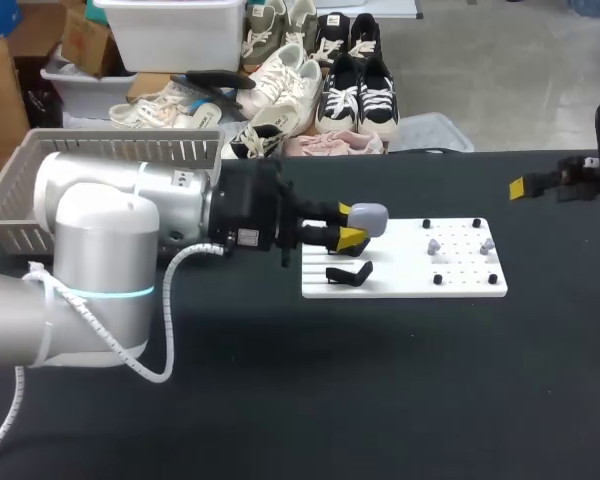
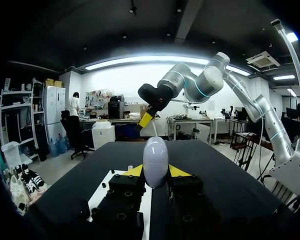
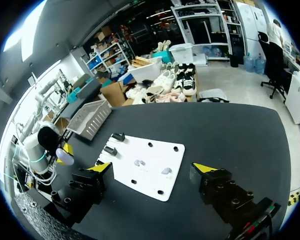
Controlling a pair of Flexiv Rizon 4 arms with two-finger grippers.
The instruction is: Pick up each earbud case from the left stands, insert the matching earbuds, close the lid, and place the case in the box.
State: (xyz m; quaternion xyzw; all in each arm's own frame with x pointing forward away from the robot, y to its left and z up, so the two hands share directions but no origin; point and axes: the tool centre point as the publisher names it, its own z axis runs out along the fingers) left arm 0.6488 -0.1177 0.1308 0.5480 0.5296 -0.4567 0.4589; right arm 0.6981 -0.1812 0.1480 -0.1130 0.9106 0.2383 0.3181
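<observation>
Earbud case [image 2: 155,161]: lavender, egg-shaped, lid looks shut. It is held upright, clear of the counter [image 1: 280,400], over the left end of the white board [image 1: 400,262].

Left fingers [image 2: 134,171] clamp it low on two flanks, and most of the shell stands above the yellow tips.

Risk: the shell is smooth and rounded and the grip is low. It could pivot or squirt out if the arm swings hard or the lid is pried open.

Black stand [image 1: 348,272] sits just below; a dropped case would likely strike it and bounce.

Two earbuds [image 1: 433,245] lie among the board's pegs, well apart from the case. They are small and easily nudged astray.

Right fingers [image 3: 102,166] are spread wide and empty, off the board's right end.

Box [image 1: 110,165] sits behind the left arm, so the carry is long.
</observation>
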